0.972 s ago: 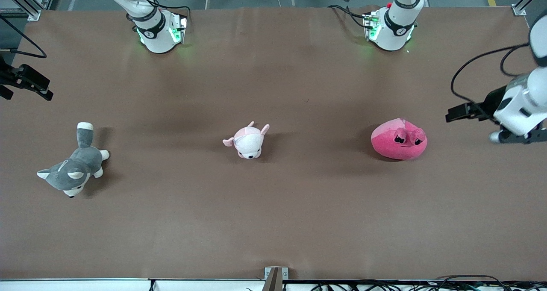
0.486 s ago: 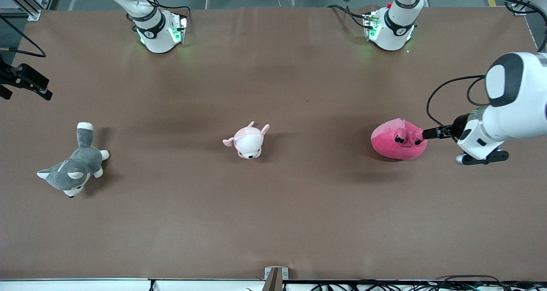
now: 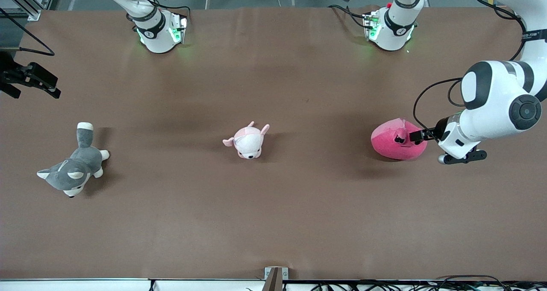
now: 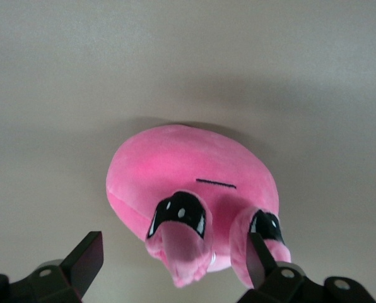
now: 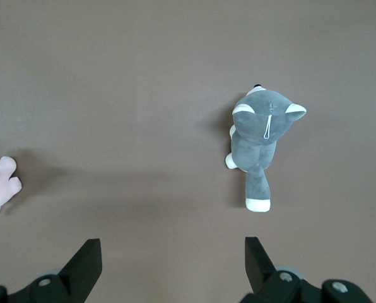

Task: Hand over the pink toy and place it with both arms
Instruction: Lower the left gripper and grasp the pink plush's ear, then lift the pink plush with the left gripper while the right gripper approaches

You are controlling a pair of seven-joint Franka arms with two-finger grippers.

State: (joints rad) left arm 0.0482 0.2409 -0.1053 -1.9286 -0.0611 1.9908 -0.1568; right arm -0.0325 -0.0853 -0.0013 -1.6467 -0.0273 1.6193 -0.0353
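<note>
- The brown cloth-covered table point(image 3: 273, 222) fills the front view, with both arm bases along its edge farthest from the front camera.
- The white left arm with black joints point(image 3: 495, 101) reaches over its own end of the table, bent down toward the toy there.
- The white right arm with black joints point(image 3: 141, 13) shows mainly its base and lower links; it waits, with its hand out over its own end of the table.
- The hot-pink rounded plush toy with dark eyes and two small nubs point(image 3: 395, 140) lies on the table toward the left arm's end, about level with the other two plushes.
- The grey-and-white husky plush point(image 3: 73, 168) lies toward the right arm's end, its white-tipped tail pointing away from the front camera.
- The small pale pink-and-white animal plush point(image 3: 248, 140) sits between the other two, well apart from each.
- The black left gripper point(image 4: 175, 265) is low over the pink toy's eye end; its jaws stand wide, one finger beside each side of the nubs, not closed on them.
- The black right gripper point(image 5: 169, 268) hangs over bare table near the husky, jaws wide and holding nothing.
</note>
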